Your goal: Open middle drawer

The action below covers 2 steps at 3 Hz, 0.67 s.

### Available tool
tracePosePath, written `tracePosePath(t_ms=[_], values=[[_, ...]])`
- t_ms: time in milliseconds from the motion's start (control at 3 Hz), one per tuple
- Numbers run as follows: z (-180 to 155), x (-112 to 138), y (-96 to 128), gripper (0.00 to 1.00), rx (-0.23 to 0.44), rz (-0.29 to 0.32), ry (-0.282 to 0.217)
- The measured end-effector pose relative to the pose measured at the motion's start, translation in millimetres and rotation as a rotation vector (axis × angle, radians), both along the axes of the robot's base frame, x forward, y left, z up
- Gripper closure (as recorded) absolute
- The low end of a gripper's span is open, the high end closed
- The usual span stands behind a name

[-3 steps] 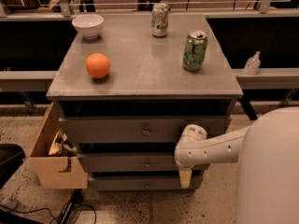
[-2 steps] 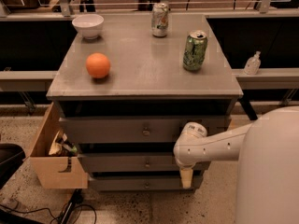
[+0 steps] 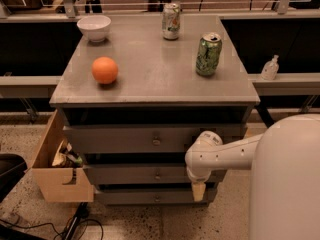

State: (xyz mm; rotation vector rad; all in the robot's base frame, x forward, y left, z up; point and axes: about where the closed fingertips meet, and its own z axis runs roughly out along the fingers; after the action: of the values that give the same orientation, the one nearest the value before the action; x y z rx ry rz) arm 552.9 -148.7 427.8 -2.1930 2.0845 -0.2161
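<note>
The grey cabinet (image 3: 150,79) has three drawer fronts. The middle drawer (image 3: 130,175) is the second one, a long flat grey front with a small round knob (image 3: 158,175), and it looks closed. My gripper (image 3: 198,191) hangs pointing down from the white arm (image 3: 220,155), in front of the right end of the middle and bottom drawers. It is to the right of the knob and apart from it. Nothing shows in the gripper.
On the cabinet top are an orange (image 3: 105,70), a white bowl (image 3: 94,27), a green can (image 3: 208,54) and a second can (image 3: 171,20). An open cardboard box (image 3: 59,180) stands against the cabinet's left side. Cables (image 3: 75,226) lie on the floor.
My arm has edged slightly to the left in front of the drawers. The drawers and the objects on top have not moved.
</note>
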Motion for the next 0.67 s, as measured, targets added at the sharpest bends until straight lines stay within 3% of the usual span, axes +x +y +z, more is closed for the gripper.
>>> tracePosePath(t_ms=[667], values=[[-2.8,-2.0,0.0,0.63,0.0,0.004,0.007]])
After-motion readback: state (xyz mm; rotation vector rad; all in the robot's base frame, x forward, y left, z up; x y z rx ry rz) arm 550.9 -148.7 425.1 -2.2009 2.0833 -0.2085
